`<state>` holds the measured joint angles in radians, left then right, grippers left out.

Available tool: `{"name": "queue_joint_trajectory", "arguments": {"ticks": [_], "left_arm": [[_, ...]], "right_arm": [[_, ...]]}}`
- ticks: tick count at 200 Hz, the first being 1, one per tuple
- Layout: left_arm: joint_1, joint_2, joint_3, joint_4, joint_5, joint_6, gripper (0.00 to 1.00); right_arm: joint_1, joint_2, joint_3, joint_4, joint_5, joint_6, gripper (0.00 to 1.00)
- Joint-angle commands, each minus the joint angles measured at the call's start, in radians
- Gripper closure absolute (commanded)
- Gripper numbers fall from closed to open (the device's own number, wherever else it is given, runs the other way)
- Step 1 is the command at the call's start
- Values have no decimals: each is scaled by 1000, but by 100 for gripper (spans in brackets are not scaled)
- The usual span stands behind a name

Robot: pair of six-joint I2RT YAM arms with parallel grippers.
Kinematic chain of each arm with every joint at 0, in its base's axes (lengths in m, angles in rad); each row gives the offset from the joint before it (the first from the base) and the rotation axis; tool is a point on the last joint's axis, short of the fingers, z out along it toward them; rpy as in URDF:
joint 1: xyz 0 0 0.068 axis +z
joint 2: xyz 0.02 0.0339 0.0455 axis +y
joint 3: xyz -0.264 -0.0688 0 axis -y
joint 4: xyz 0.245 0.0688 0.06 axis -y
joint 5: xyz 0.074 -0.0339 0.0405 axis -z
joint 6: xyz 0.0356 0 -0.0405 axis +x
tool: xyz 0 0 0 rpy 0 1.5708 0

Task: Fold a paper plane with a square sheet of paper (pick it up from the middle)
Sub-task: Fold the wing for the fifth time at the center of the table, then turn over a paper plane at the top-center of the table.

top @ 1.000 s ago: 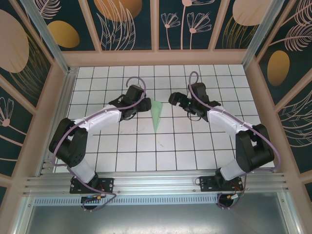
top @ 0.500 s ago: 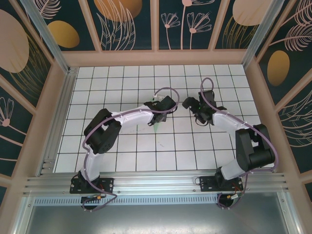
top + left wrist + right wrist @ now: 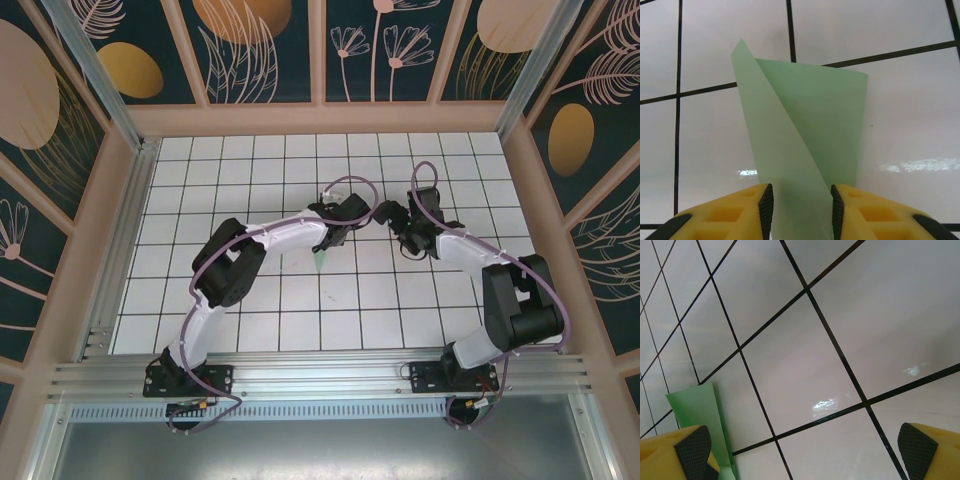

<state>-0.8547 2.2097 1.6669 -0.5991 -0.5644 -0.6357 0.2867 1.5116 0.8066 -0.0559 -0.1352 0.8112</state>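
No writing, label, brand, number or sign can be read anywhere at this moment.
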Motion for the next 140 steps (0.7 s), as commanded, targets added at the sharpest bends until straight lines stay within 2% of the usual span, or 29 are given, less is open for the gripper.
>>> {"name": "queue_joint_trajectory", "arguments": {"ticks": [1,44,73,111,140], "left_arm": [[2,-7,4,-26,-33,-17,70],[15,-99,-83,49,-2,-41,88],[52,-200,-198,155,91,-54,99],[142,-345,-398,373,330,-83,100],[188,-418,-505,496,449,-98,100]], "right_arm": [[-8,-27,-15,21,-26,6,2],[-5,-27,-12,25,-41,5,2],[0,-25,-9,27,-45,6,2],[15,-11,1,27,-47,4,3],[26,0,15,23,-47,2,3]]}}
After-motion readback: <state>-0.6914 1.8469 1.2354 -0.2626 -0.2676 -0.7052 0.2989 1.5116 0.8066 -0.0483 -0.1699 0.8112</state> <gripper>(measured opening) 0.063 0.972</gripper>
